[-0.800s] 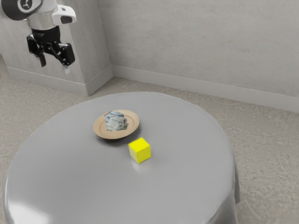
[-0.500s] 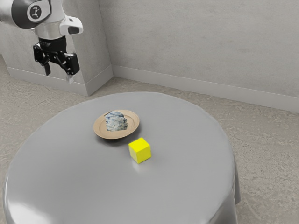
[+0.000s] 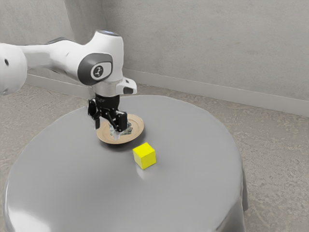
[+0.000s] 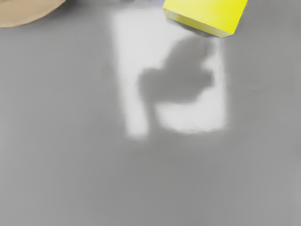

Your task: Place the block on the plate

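My gripper (image 3: 106,128) hangs open in the exterior view, in front of part of the plate and its contents, with nothing between its fingers. The yellow block (image 3: 144,156) rests on the table, toward the exterior view's right of the gripper and apart from the plate. The tan plate (image 3: 138,127) holds a crumpled blue-and-white item (image 3: 128,129), partly hidden behind the gripper. In the wrist view the yellow block (image 4: 207,14) and the rim of the plate (image 4: 28,14) are both cut off by the picture's edge.
A round grey table (image 3: 188,193) carries the plate and block. Bare tabletop surrounds the block. Concrete walls (image 3: 207,43) stand behind the table. A bright reflection with a dark shadow lies on the tabletop in the wrist view.
The arm has swung from beyond the table's edge toward the exterior view's right and lower, bringing my gripper over the table near the plate. Block and plate have stayed put.
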### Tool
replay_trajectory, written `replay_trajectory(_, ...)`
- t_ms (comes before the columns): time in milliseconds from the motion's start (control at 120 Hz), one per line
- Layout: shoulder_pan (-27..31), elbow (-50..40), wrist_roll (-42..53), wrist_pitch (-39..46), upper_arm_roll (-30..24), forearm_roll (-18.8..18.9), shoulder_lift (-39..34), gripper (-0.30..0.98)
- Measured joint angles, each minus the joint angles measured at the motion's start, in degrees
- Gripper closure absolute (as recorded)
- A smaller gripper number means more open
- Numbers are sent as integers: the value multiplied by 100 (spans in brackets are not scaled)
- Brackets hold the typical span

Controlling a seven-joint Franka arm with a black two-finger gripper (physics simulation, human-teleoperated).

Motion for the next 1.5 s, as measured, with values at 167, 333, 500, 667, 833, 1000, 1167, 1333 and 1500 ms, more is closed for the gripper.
replay_trajectory(167, 19, 35, 175, 339, -225, -244, 415, 0)
replay_trajectory(333, 264, 544, 323, 680, -235, -363, 1185, 0)
replay_trajectory(500, 309, 644, 436, 966, -231, -352, 1513, 0)
replay_trajectory(667, 350, 883, 520, 1135, -226, -348, 1706, 0)
replay_trajectory(833, 346, 953, 580, 1336, -318, -360, 1951, 0)
replay_trajectory(1000, 342, 1013, 619, 1525, -374, -377, 2145, 0)
replay_trajectory(1167, 342, 1120, 656, 1640, -377, -372, 2310, 0)
replay_trajectory(1333, 334, 1132, 687, 1801, -377, -360, 2436, 0)
replay_trajectory(1500, 333, 1126, 703, 1889, -383, -381, 2535, 0)
